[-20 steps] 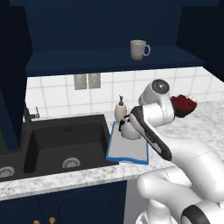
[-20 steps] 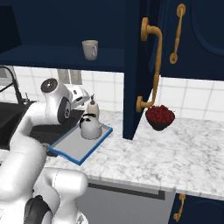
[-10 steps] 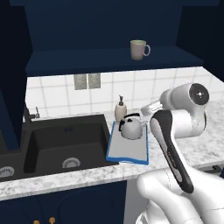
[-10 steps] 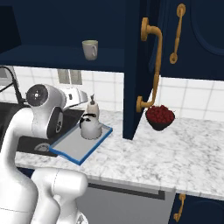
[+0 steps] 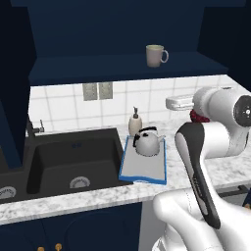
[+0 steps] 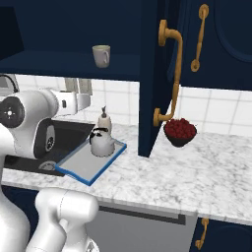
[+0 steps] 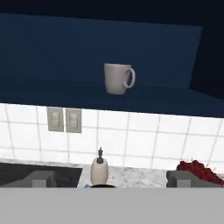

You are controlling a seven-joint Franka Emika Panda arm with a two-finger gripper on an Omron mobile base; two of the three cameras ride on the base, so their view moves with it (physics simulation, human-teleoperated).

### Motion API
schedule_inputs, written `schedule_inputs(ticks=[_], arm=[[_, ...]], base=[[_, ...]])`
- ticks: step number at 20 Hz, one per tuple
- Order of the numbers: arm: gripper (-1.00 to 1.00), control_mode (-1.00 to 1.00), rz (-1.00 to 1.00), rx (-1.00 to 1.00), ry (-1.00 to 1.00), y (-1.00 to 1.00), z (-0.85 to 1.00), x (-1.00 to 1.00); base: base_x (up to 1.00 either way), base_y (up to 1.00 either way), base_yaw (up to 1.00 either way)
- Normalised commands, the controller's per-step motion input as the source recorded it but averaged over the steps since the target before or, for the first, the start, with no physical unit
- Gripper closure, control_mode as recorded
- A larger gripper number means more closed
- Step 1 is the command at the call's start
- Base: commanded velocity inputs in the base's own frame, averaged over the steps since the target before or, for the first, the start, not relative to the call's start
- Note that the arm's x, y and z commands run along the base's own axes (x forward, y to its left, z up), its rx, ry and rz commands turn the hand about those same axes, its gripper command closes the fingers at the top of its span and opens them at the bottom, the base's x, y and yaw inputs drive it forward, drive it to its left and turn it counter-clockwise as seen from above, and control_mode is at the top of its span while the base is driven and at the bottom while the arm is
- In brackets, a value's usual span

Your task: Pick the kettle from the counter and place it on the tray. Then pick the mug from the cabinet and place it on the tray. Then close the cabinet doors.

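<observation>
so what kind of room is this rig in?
A simulated kitchen: black sink set in a marble-look counter, white tiled wall, navy wall cabinet holding a mug.

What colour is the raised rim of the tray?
Bright blue rim on the tray, clearest in the left base view.

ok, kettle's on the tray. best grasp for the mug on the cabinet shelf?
Likely the mug body, approached level from the open front of the cabinet. It stands upright on the shelf, and its loop handle points toward the cherry bowl side, leaving the front wall free. The end effector is open and already faces it from below.
</observation>
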Motion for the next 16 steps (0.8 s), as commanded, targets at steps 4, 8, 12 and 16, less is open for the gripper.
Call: schedule_inputs(ticks=[4, 8, 12, 16], arm=[[-1.0, -1.0, -0.08, 0.06, -0.29, -0.01, 0.76, -0.11], [-1.0, -1.0, -0.05, 0.0, -0.05, 0.0, 0.16, 0.0], [-1.0, -1.0, 0.0, 0.0, 0.0, 0.0, 0.0, 0.0], [-1.0, -1.0, -0.01, 0.0, 0.0, 0.01, 0.19, 0.16]], base=[[0.0, 0.0, 0.0], [0.0, 0.0, 0.0], [0.0, 0.0, 0.0], [0.0, 0.0, 0.0]])
